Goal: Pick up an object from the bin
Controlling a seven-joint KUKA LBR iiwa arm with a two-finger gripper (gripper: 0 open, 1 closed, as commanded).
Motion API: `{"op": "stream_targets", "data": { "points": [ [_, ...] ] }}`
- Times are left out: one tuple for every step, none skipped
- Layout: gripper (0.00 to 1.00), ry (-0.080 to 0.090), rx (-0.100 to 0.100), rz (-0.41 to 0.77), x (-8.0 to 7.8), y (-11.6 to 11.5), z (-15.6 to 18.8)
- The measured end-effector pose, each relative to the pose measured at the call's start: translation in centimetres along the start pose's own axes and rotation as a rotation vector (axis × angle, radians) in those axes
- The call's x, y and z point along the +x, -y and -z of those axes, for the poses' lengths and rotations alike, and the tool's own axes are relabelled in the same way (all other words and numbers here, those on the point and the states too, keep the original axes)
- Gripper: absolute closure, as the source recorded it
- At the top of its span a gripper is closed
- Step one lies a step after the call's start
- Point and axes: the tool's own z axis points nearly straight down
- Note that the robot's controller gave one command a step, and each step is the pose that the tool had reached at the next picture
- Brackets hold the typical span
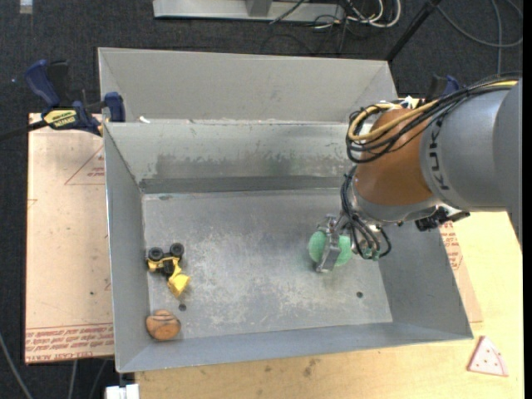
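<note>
Up top and closest to the lens, the big grey arm [470,144] comes in from the right edge, with its orange wrist cover [395,173] and looped cables hanging over the right half of the bin [249,231]. From there the wrist drops steeply, almost straight down, and the gripper [333,254] sits low at the floor, right of centre.

Pressed against it on the left is a small, rounded green thing [317,243], and that's the one in play. The metal tip overlaps its right side, so they look to be touching. Whether the pincer is spread or pinched on it, I cannot tell from this angle.

On progress, I'd call it mid-attempt. The approach and descent look done and the tool is on its target. The green piece seems to rest on the bin floor, so the grasp is unconfirmed and the lift is to come.

Far off in the lower left, well clear, lie a yellow-and-black toy [165,266] and a brown round lump [164,325].
</note>
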Motion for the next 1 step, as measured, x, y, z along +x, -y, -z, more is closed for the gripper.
{"op": "stream_targets", "data": {
  "points": [
    [1.00, -0.002, 0.000, 0.000, 0.08, 0.00, 1.97]
  ]
}}
